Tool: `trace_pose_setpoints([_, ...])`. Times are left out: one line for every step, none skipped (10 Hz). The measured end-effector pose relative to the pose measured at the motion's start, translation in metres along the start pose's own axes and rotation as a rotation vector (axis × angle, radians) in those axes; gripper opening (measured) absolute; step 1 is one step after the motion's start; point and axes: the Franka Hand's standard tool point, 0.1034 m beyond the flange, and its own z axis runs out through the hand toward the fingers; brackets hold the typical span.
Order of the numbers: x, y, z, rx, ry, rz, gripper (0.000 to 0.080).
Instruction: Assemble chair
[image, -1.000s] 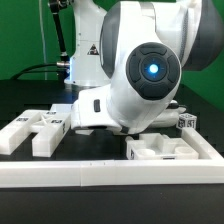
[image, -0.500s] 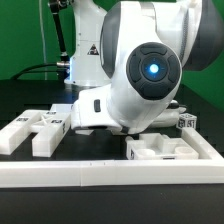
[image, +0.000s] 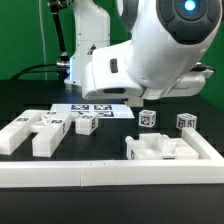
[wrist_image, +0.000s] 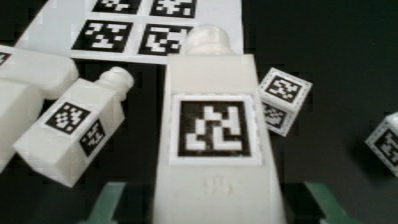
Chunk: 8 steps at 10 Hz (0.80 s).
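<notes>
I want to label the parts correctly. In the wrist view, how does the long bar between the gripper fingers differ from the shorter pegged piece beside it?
The long bar looks longer and wider than the shorter piece. The bar's tag is larger than the piece's. The bar lies in line with the gripper; the shorter piece is tilted against it. Both are white, tagged and end in a rounded peg.

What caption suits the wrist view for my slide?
Gripper holds a tagged white chair bar above a second bar, a cube and the marker board.
</notes>
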Motion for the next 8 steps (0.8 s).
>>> trace_pose_setpoints([0.01,0.001,0.0,-0.002,0.056,-0.002,0.0291])
trace_pose_setpoints([0.008,0.001,0.001,-0.001,0.052,-0.002,0.0291])
trace_pose_setpoints([0.015,0.001,-0.002,-0.002,0.09,-0.002,0.0291])
trace_pose_setpoints([0.027,0.0,-0.017,-0.006,0.243,-0.003,0.0291])
trace_pose_setpoints([0.009,-0.004,-0.025,-0.006,0.269,-0.005,0.0291])
trace_pose_setpoints([0.008,-0.008,-0.043,-0.007,0.33,0.0,0.0291])
trace_pose_setpoints([0.009,-0.011,-0.063,-0.009,0.426,-0.003,0.0291])
trace_pose_setpoints([0.013,-0.01,-0.065,-0.01,0.523,-0.005,0.0291])
